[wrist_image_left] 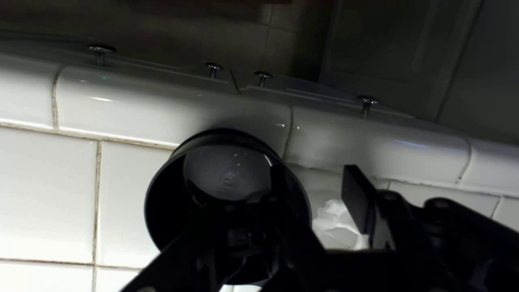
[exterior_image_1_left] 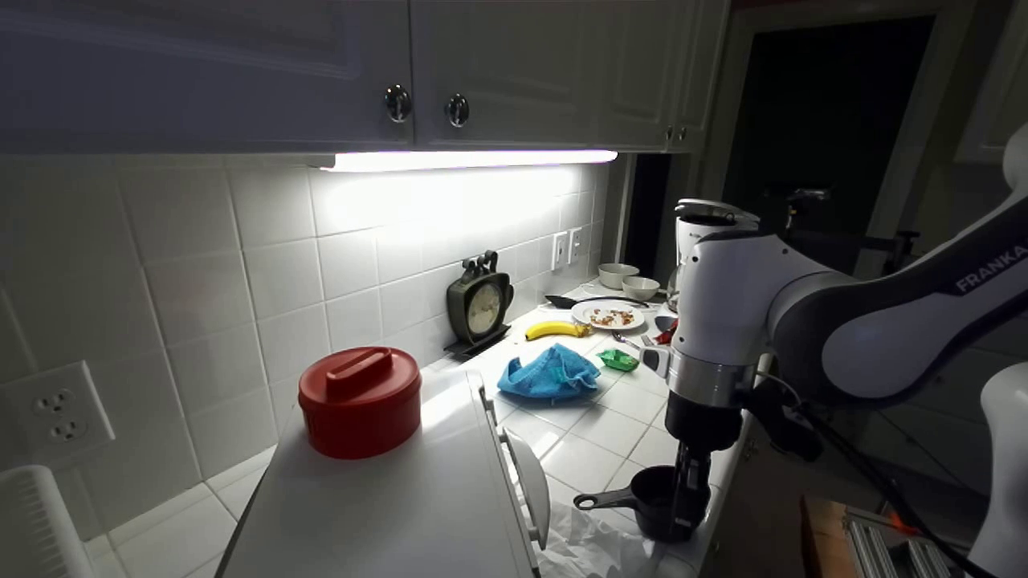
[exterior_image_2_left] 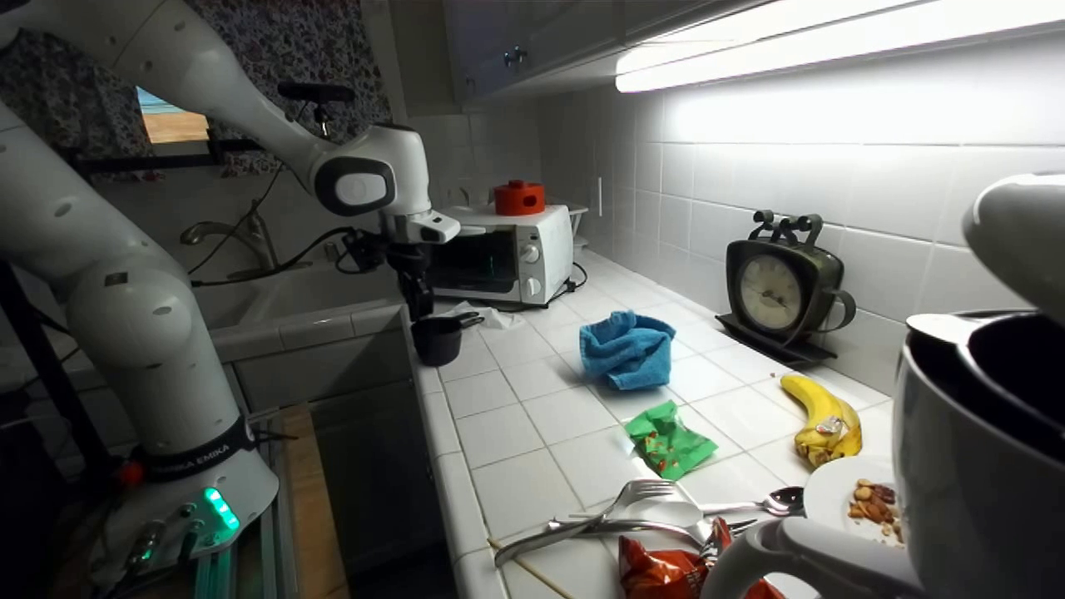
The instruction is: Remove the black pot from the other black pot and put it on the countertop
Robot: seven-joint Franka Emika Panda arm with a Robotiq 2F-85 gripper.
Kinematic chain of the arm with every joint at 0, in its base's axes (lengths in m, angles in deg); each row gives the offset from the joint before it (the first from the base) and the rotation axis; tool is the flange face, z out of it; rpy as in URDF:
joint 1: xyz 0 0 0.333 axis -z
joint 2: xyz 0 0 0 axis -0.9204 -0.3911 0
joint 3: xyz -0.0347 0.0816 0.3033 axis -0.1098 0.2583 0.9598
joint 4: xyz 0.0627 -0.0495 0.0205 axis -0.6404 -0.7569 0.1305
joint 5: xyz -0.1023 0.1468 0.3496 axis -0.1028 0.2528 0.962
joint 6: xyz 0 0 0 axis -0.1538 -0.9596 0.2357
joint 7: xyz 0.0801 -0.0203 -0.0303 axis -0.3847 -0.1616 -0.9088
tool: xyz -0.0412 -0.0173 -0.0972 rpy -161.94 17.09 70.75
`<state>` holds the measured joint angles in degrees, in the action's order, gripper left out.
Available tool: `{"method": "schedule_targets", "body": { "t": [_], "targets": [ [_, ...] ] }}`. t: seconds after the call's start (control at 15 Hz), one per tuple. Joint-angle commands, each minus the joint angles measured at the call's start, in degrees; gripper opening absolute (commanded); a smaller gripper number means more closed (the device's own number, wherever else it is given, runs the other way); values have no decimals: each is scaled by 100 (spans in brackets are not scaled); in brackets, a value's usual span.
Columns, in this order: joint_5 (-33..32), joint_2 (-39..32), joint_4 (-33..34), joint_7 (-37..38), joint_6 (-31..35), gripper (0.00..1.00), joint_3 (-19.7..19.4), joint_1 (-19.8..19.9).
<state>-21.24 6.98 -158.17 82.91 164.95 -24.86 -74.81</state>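
Observation:
A black pot [exterior_image_1_left: 646,491] with a handle stands near the front edge of the white tiled countertop [exterior_image_1_left: 606,437]. It also shows in an exterior view [exterior_image_2_left: 436,341] and in the wrist view [wrist_image_left: 165,207]. I look down into it and see its dark bottom. A second pot nested with it cannot be told apart. My gripper [wrist_image_left: 315,174] is open and straddles the pot's wall. One finger is inside the pot and the other is outside, apart from the wall. In an exterior view the gripper [exterior_image_2_left: 418,301] comes down from above onto the pot's rim.
A white toaster oven [exterior_image_2_left: 545,249] with a red container [exterior_image_1_left: 361,401] on top stands close by. Crumpled white plastic [exterior_image_1_left: 590,546] lies beside the pot. A blue cloth [exterior_image_2_left: 628,349], a green wrapper [exterior_image_2_left: 670,441] and a banana [exterior_image_2_left: 819,416] lie farther along. The sink [exterior_image_2_left: 308,291] is behind.

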Motion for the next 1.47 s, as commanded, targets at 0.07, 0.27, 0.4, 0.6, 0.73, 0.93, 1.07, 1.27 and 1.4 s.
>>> {"method": "schedule_targets", "body": {
  "t": [0.07,0.27,0.4,0.6,0.73,0.93,1.07,1.27,1.4],
  "targets": [
    [-162,35,6,48,-32,4,47,178],
    [-399,222,39,182,-65,0,55,391],
    [-559,336,81,261,-69,1,43,553],
    [-816,458,123,340,-60,1,37,805],
    [-998,561,149,404,-61,1,34,984],
    [-1211,875,136,495,-76,1,9,1220],
    [-1329,1058,73,586,-48,1,4,1389],
    [-1379,975,160,668,28,1,-34,1587],
    [-1358,879,164,636,186,1,-105,1685]
  ]
}}
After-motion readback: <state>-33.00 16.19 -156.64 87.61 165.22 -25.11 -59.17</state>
